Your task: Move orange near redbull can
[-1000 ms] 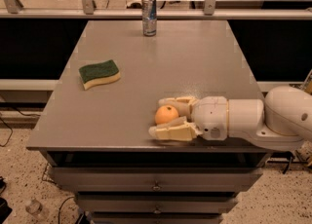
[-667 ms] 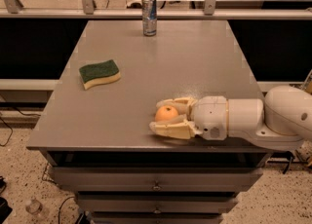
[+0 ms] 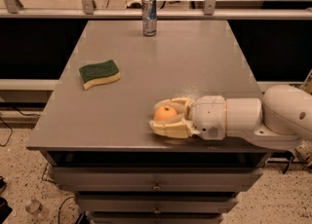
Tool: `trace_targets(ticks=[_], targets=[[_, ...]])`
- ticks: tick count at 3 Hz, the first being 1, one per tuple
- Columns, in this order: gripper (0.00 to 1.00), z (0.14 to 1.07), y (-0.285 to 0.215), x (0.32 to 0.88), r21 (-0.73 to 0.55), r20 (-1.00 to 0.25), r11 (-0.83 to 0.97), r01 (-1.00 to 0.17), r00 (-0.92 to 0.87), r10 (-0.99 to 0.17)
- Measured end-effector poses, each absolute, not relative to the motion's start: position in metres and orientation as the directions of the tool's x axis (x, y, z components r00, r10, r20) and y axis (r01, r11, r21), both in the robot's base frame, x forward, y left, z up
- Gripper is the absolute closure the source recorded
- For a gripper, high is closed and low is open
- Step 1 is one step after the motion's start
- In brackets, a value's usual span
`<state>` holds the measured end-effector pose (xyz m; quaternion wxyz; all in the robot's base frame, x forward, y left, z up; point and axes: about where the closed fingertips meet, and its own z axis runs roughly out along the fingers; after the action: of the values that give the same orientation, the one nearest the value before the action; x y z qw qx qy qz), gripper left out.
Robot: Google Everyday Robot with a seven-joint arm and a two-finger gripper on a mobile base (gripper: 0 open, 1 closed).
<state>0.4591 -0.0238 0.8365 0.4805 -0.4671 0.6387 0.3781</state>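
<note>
The end effector (image 3: 157, 117) is seen low over the front-right part of the counter (image 3: 195, 62), close to the front edge. It is carried by a white arm (image 3: 243, 118) that reaches in from the right across the counter's front-right corner. Its two beige fingers (image 3: 170, 129) are clamped on the orange (image 3: 165, 113), one on the far side & one on the near side, both touching the fruit. Whether the orange rests on the surface or is held just above it can't be told. The redbull can (image 3: 149, 16) is stood upright at the far edge of the counter, approx. centre, well apart from the orange. A green-and-yellow sponge (image 3: 99, 73) is laid flat on the left side, green face up, apart from both. Drawers (image 3: 156, 177) are seen below the counter front.
</note>
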Motion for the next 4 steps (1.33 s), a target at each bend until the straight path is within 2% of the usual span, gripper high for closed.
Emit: trace_targets(ticks=[1,2,4], targets=[[1.0,0.843,-0.023,0.469,0.032,-0.967,0.266,-0.963,-0.097,-0.235],[1.0,0.846,-0.028,0.504,0.056,-0.966,0.245,-0.968,-0.115,-0.232],[1.0,0.873,-0.048,0.619,0.065,-0.959,0.27,-0.961,-0.135,-0.248]])
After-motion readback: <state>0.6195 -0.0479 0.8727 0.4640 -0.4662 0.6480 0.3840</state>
